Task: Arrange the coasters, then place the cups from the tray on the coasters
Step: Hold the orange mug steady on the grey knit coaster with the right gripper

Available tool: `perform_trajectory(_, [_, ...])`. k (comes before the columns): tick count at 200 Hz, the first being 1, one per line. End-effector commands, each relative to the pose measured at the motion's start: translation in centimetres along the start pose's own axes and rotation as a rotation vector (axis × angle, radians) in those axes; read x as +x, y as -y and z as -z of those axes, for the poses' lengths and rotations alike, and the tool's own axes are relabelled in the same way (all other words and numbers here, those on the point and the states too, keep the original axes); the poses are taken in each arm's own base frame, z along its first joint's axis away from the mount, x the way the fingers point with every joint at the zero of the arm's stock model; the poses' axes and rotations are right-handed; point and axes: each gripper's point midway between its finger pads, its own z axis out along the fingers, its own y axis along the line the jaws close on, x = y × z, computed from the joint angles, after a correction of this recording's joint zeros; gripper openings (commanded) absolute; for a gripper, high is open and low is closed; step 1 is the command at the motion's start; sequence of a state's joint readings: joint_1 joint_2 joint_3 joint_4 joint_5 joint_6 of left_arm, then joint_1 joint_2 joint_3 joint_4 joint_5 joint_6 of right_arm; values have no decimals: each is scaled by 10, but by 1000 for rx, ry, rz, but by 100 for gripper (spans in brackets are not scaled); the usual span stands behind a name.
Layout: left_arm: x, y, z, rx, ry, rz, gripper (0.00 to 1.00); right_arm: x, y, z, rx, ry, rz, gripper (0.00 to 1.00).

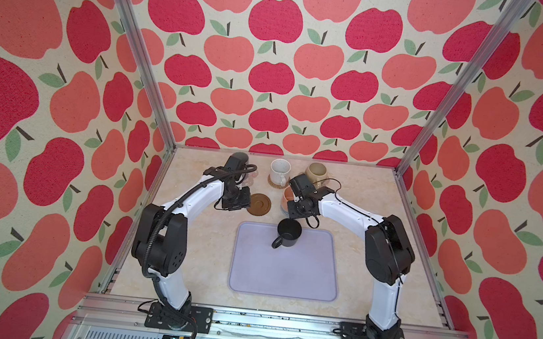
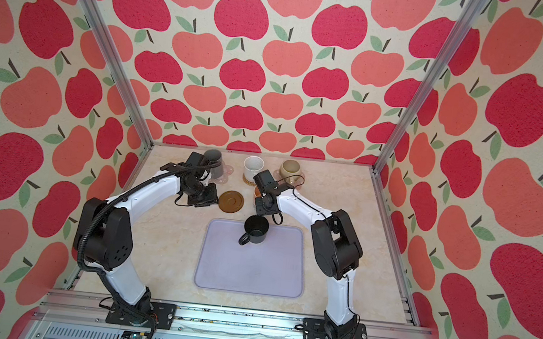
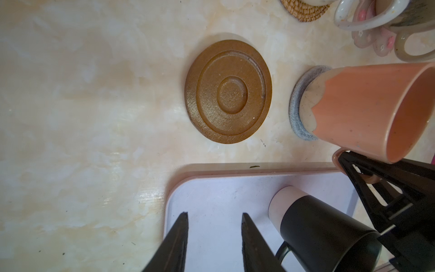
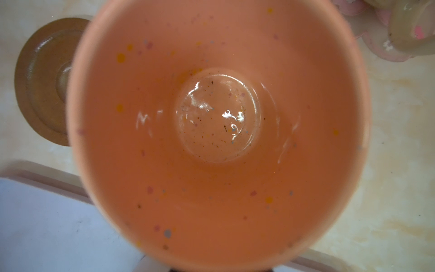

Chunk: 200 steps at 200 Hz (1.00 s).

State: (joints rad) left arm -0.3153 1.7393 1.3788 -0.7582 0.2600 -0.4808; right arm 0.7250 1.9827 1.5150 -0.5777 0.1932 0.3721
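Reaching in elbow-bent, right gripper (image 3: 347,164) pinches the peach cup (image 3: 360,103) by its handle on the grey coaster (image 3: 297,103); left gripper (image 3: 214,214) hovers part-open over the tray (image 3: 207,195) corner.

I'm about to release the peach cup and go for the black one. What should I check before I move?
1. Peach cup seated on grey coaster: ok, the base looks down on it, off-centre.
2. Right gripper clear of that cup: not ok, shut on its handle.
3. Brown coaster free: ok, nothing on it.
4. Black cup upright on tray: ok.
5. Left gripper empty: ok, open with nothing between the fingers.
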Motion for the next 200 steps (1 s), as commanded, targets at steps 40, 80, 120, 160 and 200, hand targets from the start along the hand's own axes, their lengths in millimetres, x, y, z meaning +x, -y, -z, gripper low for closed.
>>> perform_trajectory(40, [1,4,9,15,19,-3,40,-19,2,34,24,103,-6,0])
perform_trajectory(80, [3,4,9,12,13,-3,40,-22,3,36,27,116,5,0])
perform_trajectory(120, [3,4,9,8,13,-4,40,-20,2,28,29,100,8,0])
perform_trajectory(160, [4,3,6,7,6,-2,40,-19,5,24,35,97,5,0])
perform_trajectory(200, [4,3,4,9,1,-1,40,-16,10,19,41,88,-2,0])
